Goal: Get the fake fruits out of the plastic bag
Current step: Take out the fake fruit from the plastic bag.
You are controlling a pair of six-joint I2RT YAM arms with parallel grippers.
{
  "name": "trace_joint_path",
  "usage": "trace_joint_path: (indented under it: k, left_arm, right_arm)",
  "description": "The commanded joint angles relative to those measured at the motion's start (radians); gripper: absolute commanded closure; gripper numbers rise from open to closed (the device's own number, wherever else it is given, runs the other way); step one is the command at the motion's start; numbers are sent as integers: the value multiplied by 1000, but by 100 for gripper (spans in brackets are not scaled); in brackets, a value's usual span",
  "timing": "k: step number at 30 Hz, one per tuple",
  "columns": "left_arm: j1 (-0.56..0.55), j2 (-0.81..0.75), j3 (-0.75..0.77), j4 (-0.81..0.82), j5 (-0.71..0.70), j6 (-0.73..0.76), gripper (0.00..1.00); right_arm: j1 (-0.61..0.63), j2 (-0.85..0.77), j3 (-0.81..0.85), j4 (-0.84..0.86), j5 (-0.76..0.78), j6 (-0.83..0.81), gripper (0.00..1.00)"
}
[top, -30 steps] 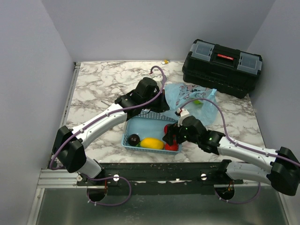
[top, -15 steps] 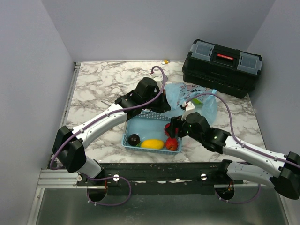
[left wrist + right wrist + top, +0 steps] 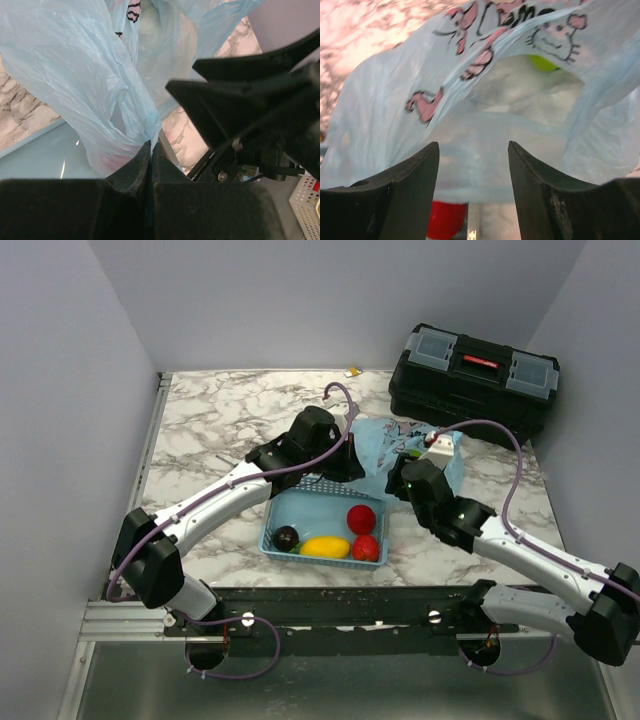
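Observation:
The light-blue plastic bag (image 3: 382, 438) lies behind the basket, its printed mouth (image 3: 485, 60) gaping toward my right gripper. Deep inside it shows a green fruit (image 3: 542, 62). My left gripper (image 3: 340, 462) is shut on a fold of the bag's film (image 3: 127, 107), holding that edge up. My right gripper (image 3: 473, 147) hovers open and empty just in front of the bag's mouth, touching nothing. A red apple (image 3: 361, 518), a red strawberry-like fruit (image 3: 367, 548) and a yellow oblong fruit (image 3: 324, 546) lie in the basket.
The light-blue latticed basket (image 3: 300, 496) sits at the near middle of the marble table and also holds a dark plum (image 3: 287, 537). A black toolbox (image 3: 472, 380) stands at the back right. A small yellow scrap (image 3: 353, 371) lies by the back wall.
My right gripper let the red apple go in the basket, rose and swung back to the bag's mouth, its jaws narrowing. The left gripper kept hold of the bag.

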Motion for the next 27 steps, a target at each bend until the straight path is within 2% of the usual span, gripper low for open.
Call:
trace_joint_path:
  k: [1,4,10,17,22,27]
  left_arm:
    - [-1,-22,-10,28,40,-8,100]
    - [-10,-21,14,23,50,-25,100]
    - [-29,-25,43,37,84,-53,100]
    - [-30,-48,42,47,93,-59,100]
    - [-30,-53,37,40,78,-48,100]
    - [-30,-57,20,38,72,-39,100]
  right_arm:
    - [-117,92,54,15,8,47,41]
    - [-188,185,73,71,-56,31,41]
    - [-214,335,95,191,-94,-19,40]
    - [-291,452,67,338,-108,27,42]
    - [-326,516,71,419,-60,15,42]
    - [-391,565,104,422,-42,10,40]
